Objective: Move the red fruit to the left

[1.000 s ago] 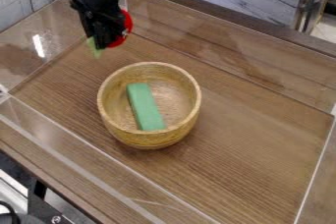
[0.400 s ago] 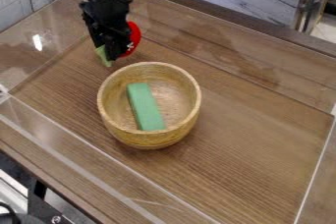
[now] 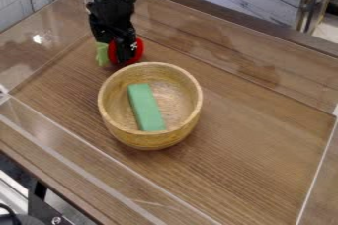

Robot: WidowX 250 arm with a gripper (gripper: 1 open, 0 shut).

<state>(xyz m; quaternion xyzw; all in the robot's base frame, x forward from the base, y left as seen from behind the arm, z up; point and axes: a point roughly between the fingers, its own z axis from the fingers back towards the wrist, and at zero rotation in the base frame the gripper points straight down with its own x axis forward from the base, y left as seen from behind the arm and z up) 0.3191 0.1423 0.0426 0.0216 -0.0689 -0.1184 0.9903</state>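
Note:
The red fruit [image 3: 125,51], small and bright red with a green leafy end at its left, sits low on the wooden table just beyond the far-left rim of the wooden bowl [image 3: 179,125]. My black gripper [image 3: 117,43] stands straight above it. Its fingers reach down on either side of the fruit and are closed on it, still holding it. The gripper body hides the top of the fruit.
A green rectangular block [image 3: 145,107] lies inside the bowl. Clear plastic walls [image 3: 40,130] fence the table on the left, front and right. Bare wood stretches to the right of the bowl and behind it.
The gripper has come down and a little to the right with the fruit, from above the table to table level by the bowl's rim. Its fingers are still closed on the fruit.

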